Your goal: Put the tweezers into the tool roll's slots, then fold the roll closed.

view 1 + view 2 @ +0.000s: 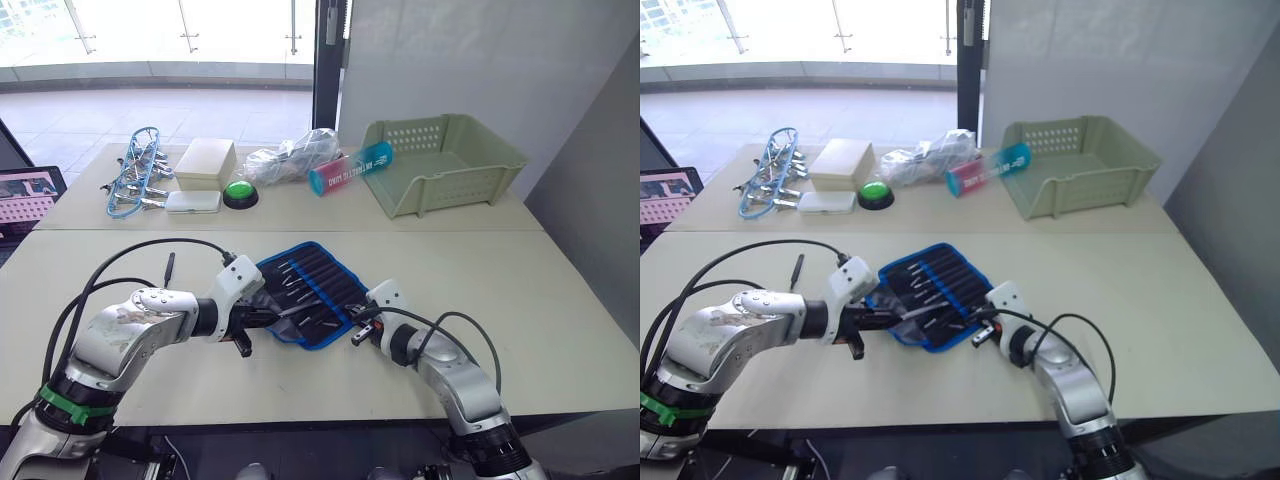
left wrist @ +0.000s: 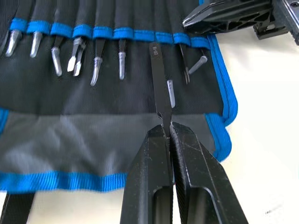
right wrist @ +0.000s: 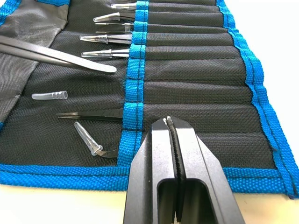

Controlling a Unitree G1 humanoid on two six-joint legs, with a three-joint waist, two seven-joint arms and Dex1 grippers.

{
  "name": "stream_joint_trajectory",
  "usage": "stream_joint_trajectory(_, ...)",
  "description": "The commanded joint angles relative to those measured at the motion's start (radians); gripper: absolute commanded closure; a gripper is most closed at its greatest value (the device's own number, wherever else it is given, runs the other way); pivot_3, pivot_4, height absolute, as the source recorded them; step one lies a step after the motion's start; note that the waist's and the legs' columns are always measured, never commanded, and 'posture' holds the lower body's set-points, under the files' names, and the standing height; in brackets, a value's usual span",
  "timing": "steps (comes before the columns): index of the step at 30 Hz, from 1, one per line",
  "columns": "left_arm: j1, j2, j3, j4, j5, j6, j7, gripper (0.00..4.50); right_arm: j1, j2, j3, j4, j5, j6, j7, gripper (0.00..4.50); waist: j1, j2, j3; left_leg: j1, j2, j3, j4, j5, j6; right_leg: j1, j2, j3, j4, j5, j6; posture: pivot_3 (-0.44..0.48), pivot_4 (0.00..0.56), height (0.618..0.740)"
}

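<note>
The left end effector (image 2: 167,133) pinches a black tweezer (image 2: 159,84) over the open roll (image 2: 93,116), blunt end at the slots (image 2: 124,33).

I see the tool roll (image 1: 308,290) lying open and flat on the table, black fabric w/ bright blue edging, turned at an angle to the table edge. A blue band runs across its inner face, w/ the slots (image 3: 187,70) as narrow parallel pockets behind it. Several tweezers (image 2: 74,49) sit in slots, capped tips poking out past the band. One slim black tweezer (image 2: 160,84) is pinched in my left gripper (image 2: 167,133), lying over the fabric, its far end at the band. A loose clear cap (image 3: 49,95) rests on the fabric.
</note>
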Motion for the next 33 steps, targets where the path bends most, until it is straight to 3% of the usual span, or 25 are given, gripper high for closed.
stream_joint_trajectory(1, -0.044, 0.005, -0.04, 0.019, 0.039, 0.003, -0.008, 4.49, 0.044, 0.0, 0.021, 0.058, -0.021, 0.039, -0.016, 4.5, 0.001, 0.0, 0.0, 0.0, 0.0, 0.0, 0.0, 0.0, 0.0, 0.0, 0.0, 0.0, 0.0, 0.0, 0.0, 0.0, 0.15, 0.716)
stream_joint_trajectory(4, -0.066, 0.011, -0.086, 0.043, 0.076, -0.008, -0.019, 4.49, 0.046, 0.004, 0.02, 0.054, -0.021, 0.041, -0.022, 4.5, 0.002, 0.0, 0.0, 0.0, 0.0, 0.0, 0.0, 0.0, 0.0, 0.0, 0.0, 0.0, 0.0, 0.0, 0.0, 0.0, 0.15, 0.716)
stream_joint_trajectory(19, -0.097, -0.007, -0.08, 0.045, 0.11, 0.01, -0.011, 4.49, 0.054, 0.009, 0.019, 0.041, -0.018, 0.045, -0.035, 4.5, 0.003, 0.0, 0.0, 0.0, 0.0, 0.0, 0.0, 0.0, 0.0, 0.0, 0.0, 0.0, 0.0, 0.0, 0.0, 0.0, 0.15, 0.716)
stream_joint_trajectory(25, -0.139, -0.054, -0.13, 0.094, 0.157, -0.015, 0.0, 4.49, 0.048, 0.012, 0.026, 0.045, -0.017, 0.044, -0.032, 4.5, 0.005, 0.0, 0.0, 0.0, 0.0, 0.0, 0.001, 0.0, 0.0, 0.0, 0.0, 0.0, 0.0, 0.0, 0.0, 0.0, 0.15, 0.716)
stream_joint_trajectory(33, -0.219, -0.181, -0.195, 0.246, 0.229, -0.095, -0.004, 4.49, 0.051, 0.015, 0.03, 0.033, -0.014, 0.055, -0.032, 4.5, 0.009, 0.0, 0.0, 0.0, 0.0, 0.0, 0.001, 0.0, 0.0, 0.0, 0.0, 0.0, 0.0, 0.0, 0.0, 0.0, 0.15, 0.716)
